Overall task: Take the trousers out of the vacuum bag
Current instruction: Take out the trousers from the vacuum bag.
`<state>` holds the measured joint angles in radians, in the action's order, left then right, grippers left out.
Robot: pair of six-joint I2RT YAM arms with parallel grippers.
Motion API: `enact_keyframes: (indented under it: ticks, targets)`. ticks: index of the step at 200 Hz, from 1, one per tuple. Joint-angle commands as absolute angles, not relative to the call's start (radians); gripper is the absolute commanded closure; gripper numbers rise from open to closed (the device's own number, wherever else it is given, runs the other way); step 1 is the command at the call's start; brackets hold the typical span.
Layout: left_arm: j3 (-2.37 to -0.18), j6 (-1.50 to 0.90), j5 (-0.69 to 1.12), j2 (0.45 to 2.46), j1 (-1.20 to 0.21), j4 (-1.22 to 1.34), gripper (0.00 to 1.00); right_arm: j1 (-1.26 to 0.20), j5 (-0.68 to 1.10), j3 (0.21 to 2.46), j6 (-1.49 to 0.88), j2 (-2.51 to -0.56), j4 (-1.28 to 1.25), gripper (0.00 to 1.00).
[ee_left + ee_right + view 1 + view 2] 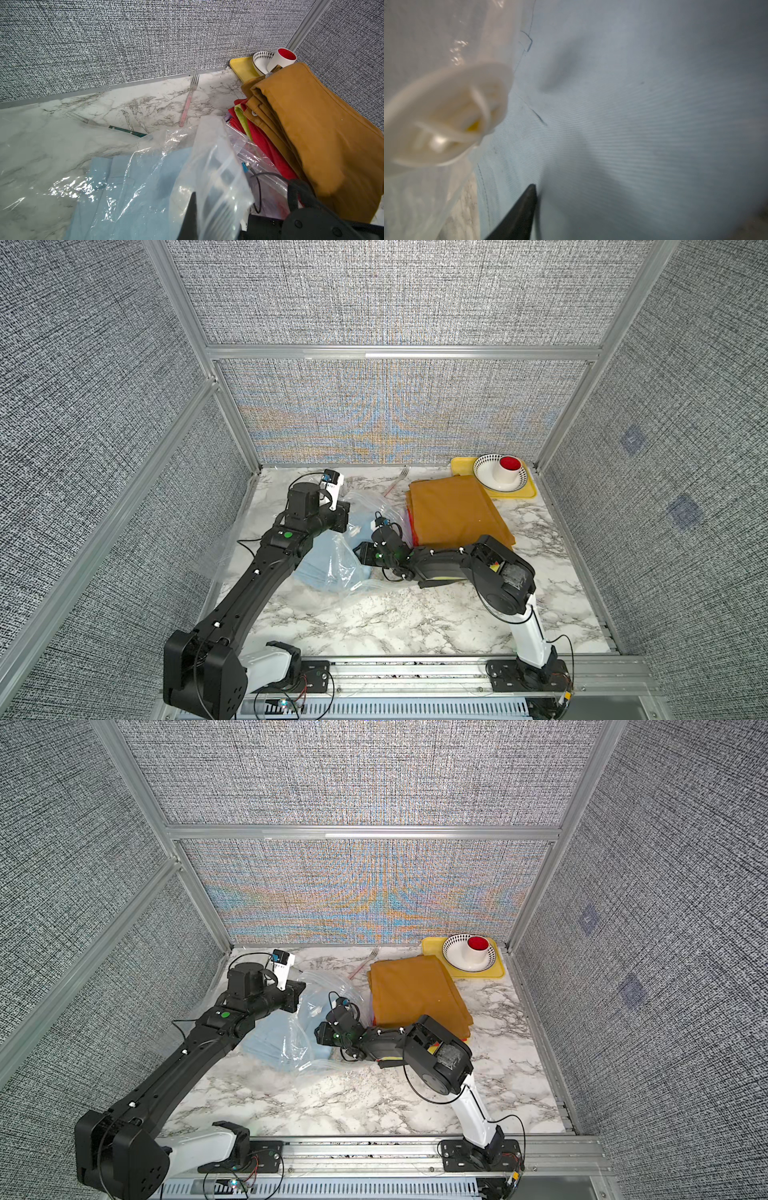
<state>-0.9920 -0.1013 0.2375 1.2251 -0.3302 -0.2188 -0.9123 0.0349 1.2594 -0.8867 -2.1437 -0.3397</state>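
- Left-centre of table: light blue trousers (318, 562) inside vacuum bag (368, 506).
- Left fingers (191, 212) clamped tight on bag film.
- Right fingers (521, 212) against blue cloth; grip can't be told.
- Next: pinch cloth, drag out through mouth.

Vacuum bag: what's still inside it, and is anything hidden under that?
Through the clear vacuum bag only the light blue trousers show inside. The orange trousers lie outside it. Anything beneath the blue pair is covered by the cloth.
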Motion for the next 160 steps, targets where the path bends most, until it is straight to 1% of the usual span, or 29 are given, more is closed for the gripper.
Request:
enact_keyframes:
  ticks: [1,9,20,54,83,120,143,160]
  targets:
    - [-0.985,-0.094,0.232,1.22,-0.33,-0.202,1.0,-0.915,0.053,1.276,-0.855,-2.149,-0.344,0.78]
    - [-0.982,-0.093,0.229,1.217,-0.33,-0.201,1.0,-0.914,0.054,1.273,-0.847,-2.144,-0.347,0.9]
    - [-0.974,-0.095,0.224,1.216,-0.33,-0.198,1.0,-0.913,0.051,1.265,-0.835,-2.13,-0.35,1.0]
    - [-0.951,-0.104,0.207,1.227,-0.33,-0.182,1.0,-0.921,0.011,1.226,-0.747,-2.043,-0.322,1.0]
    - [-0.932,-0.11,0.197,1.249,-0.329,-0.162,1.0,-0.94,-0.072,1.235,-0.616,-1.937,-0.181,1.0]
    - [-0.898,-0.114,0.191,1.262,-0.33,-0.131,1.0,-0.97,-0.231,1.256,-0.45,-1.79,-0.002,1.0]
    - [-0.88,-0.114,0.178,1.278,-0.33,-0.118,1.0,-0.972,-0.241,1.253,-0.381,-1.704,0.037,1.0]
    - [-0.882,-0.118,0.171,1.295,-0.33,-0.118,1.0,-0.975,-0.201,1.255,-0.319,-1.652,0.055,1.0]
